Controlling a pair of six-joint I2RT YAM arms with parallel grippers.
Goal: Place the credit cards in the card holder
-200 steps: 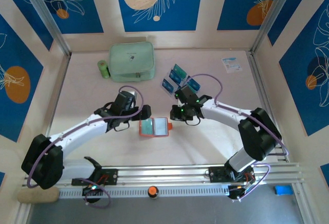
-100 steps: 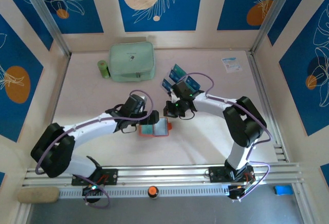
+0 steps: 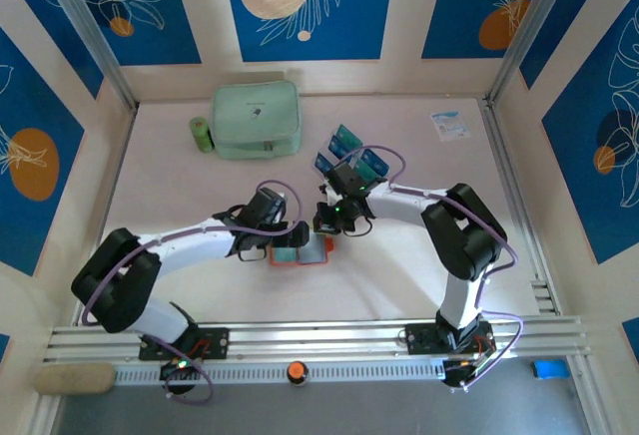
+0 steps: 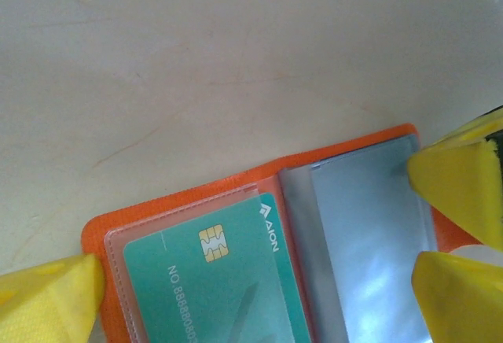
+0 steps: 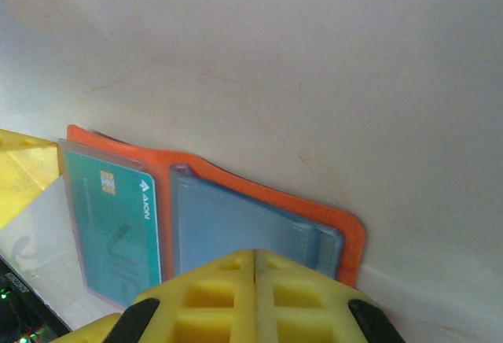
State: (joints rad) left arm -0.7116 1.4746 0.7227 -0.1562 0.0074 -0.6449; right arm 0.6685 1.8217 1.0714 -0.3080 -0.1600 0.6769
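The orange card holder (image 3: 318, 253) lies open on the table between my arms. One teal credit card (image 4: 212, 280) with a gold chip sits in its left clear sleeve; the right clear sleeves (image 4: 365, 233) look empty. My left gripper (image 4: 251, 288) is open, its yellow fingers (image 4: 47, 300) straddling the holder from the left. My right gripper (image 5: 253, 276) is shut, nothing between its pads, its tips over the right sleeves (image 5: 236, 229). More teal credit cards (image 3: 346, 141) stand in the rack behind the right gripper (image 3: 329, 223).
A mint-green zip pouch (image 3: 257, 119) and a small green cylinder (image 3: 202, 134) stand at the back left. A white-and-blue leaflet (image 3: 450, 124) lies at the back right. The clear rack (image 3: 359, 161) stands just behind the right wrist.
The right gripper has moved left from beside the rack to the holder's right half and finished shutting. The left gripper has slid right over the holder's left half, still open.
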